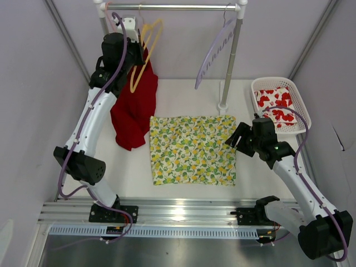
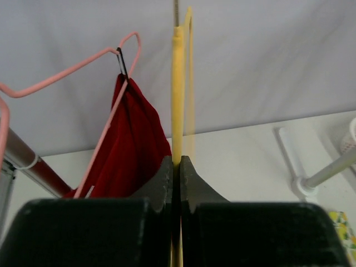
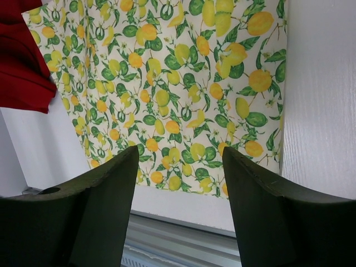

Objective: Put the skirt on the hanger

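**Left gripper pinching hanger at rail; skirt flat on table, right gripper spread at its right edge**

Far left, top view: the left arm reaches up and back toward the rail. The left gripper has its fingers pressed together on the yellow hanger, which runs straight up from between the tips in the wrist view. From above, the hanger hangs tilted below the left end of the rail.

Just left of it in the wrist view, a thin pink hanger carries a red garment. From above, the garment drapes down to the table, its lower edge just beside the skirt's top-left corner.

Centre: the skirt lies flat and spread on the table, lemon print up, with light wrinkles. It is well apart from the hanger and from the left gripper, nearer the arm bases.

Right of centre: a lavender hanger hangs at the rail's right end, beside the upright post.

Right: the right gripper sits at the skirt's upper right edge. In the wrist view its fingers are spread wide with nothing between them, and the skirt fills the space ahead. The tips do not touch the cloth.

Far right: a white basket holds a white cloth with red flowers.
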You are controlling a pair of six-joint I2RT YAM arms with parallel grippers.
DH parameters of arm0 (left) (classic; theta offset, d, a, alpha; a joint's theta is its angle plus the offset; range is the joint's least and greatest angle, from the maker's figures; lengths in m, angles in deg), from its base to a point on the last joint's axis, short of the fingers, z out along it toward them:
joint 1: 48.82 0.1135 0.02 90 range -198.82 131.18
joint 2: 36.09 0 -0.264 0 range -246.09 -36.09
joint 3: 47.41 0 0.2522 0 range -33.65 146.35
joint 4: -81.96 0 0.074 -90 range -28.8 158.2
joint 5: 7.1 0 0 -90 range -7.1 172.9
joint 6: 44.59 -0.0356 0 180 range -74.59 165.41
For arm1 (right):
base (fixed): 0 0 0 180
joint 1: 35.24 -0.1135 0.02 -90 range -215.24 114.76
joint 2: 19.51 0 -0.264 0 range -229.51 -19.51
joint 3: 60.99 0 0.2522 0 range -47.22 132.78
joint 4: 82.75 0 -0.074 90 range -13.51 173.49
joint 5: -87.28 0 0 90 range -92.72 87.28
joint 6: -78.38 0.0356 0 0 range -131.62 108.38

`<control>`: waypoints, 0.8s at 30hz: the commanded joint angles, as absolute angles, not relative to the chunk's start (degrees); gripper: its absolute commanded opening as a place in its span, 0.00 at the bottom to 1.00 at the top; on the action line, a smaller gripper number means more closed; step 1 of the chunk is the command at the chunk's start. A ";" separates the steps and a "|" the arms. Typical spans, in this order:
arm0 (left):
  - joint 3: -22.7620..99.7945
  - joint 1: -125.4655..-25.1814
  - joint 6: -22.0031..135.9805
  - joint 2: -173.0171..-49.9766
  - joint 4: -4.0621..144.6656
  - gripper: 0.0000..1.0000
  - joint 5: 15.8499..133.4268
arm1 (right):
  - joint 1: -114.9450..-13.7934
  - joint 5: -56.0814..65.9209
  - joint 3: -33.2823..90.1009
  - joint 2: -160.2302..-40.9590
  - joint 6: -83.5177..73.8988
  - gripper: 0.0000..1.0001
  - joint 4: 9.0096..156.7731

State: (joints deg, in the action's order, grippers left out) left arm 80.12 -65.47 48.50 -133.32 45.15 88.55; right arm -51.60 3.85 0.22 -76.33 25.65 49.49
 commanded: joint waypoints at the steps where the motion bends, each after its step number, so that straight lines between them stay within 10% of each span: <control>1: 83.94 -65.08 47.43 -133.65 45.79 0.00 87.82 | -51.24 4.40 0.94 -75.50 24.24 0.68 51.14; 24: 79.11 -65.08 45.94 -126.10 47.37 0.00 83.34 | -51.24 4.84 1.82 -75.85 23.36 0.67 50.70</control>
